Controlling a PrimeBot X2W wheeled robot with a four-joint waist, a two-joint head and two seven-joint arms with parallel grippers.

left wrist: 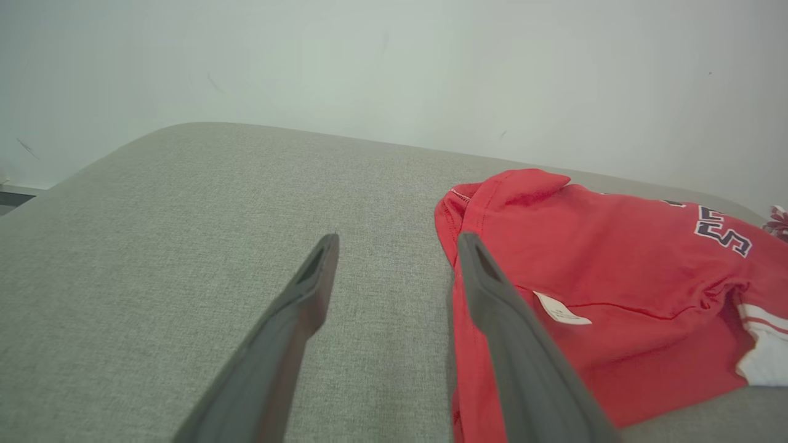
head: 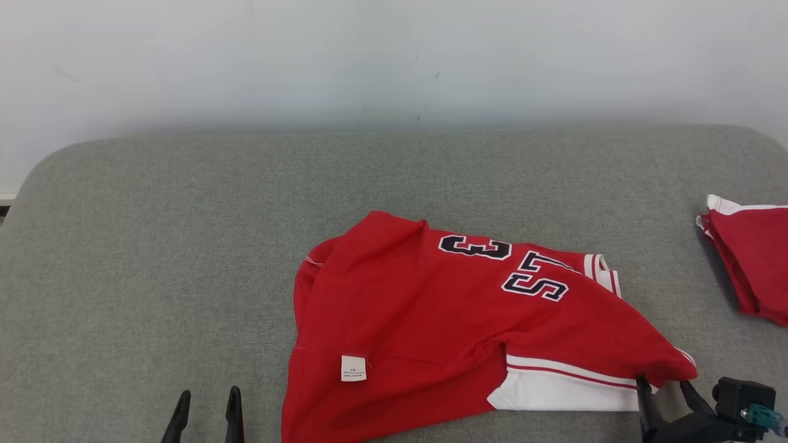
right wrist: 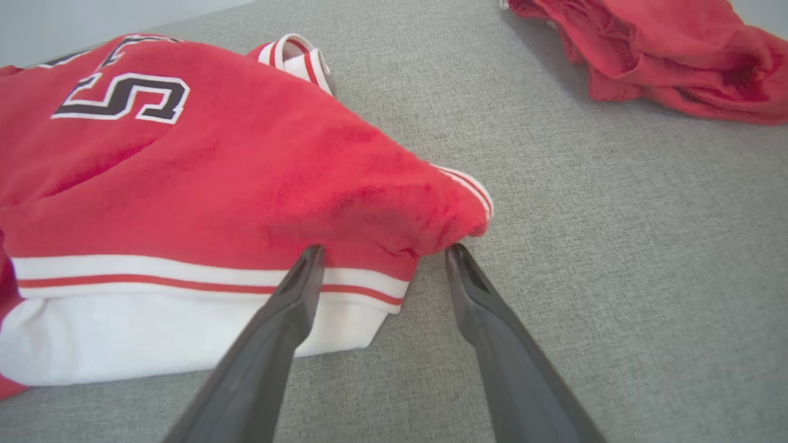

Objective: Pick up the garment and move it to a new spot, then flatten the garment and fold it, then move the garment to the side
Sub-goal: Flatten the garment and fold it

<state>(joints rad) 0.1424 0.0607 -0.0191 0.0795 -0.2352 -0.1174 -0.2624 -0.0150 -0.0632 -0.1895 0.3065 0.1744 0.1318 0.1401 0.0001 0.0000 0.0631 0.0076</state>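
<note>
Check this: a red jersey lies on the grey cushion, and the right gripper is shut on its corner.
Not shut: the right gripper is open, fingers spread at the corner of the red jersey on the grey cushion. The right wrist view shows it.

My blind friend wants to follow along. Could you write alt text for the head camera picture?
A rumpled red jersey with dark numbers and white trim lies on a grey surface. The open right gripper sits at its near right corner; the open left gripper is apart on its left. Another red garment lies at the right edge.
</note>
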